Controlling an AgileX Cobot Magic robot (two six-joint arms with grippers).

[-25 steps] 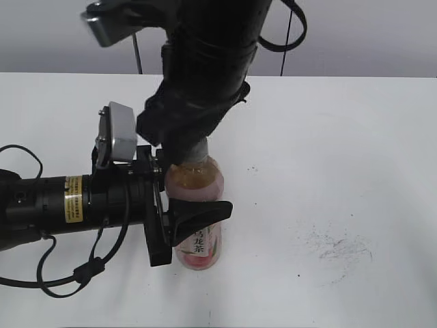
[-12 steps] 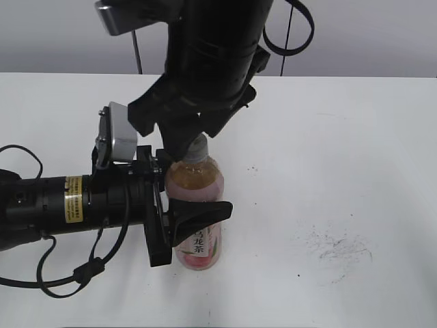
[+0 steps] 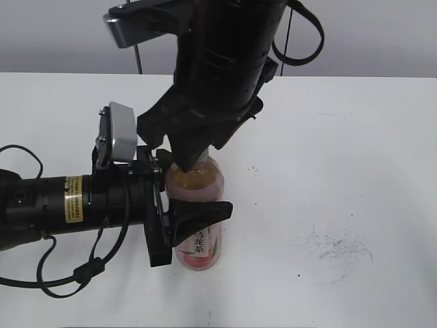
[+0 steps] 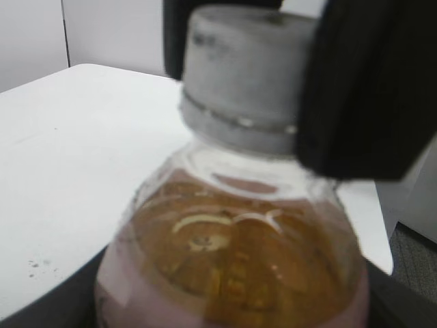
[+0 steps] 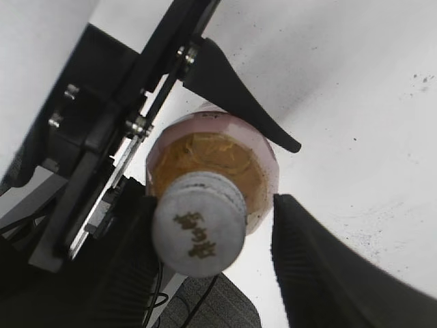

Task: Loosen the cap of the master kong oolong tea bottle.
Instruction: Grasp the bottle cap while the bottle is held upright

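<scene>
The master kong oolong tea bottle [image 3: 196,188] stands upright on the white table [image 3: 355,150], with amber tea and a pink label. My left gripper [image 3: 194,208] comes from the left and is shut around the bottle's body. The bottle fills the left wrist view [image 4: 232,260]. My right gripper [image 3: 191,154] hangs from above and hides the cap in the exterior view. In the right wrist view the grey cap [image 5: 198,224] sits between the right gripper's [image 5: 215,205] fingers. The left finger touches it, and a gap shows at the right finger. The cap [image 4: 246,75] sits on the neck.
Dark scuff marks [image 3: 334,246] lie on the table to the right of the bottle. The left arm's black cable [image 3: 68,273] loops near the front left edge. The table's far edge meets a grey wall.
The right arm has turned about the cap and shifted slightly right. Its fingers now cover the bottle neck more. The left gripper and bottle have stayed in place.
</scene>
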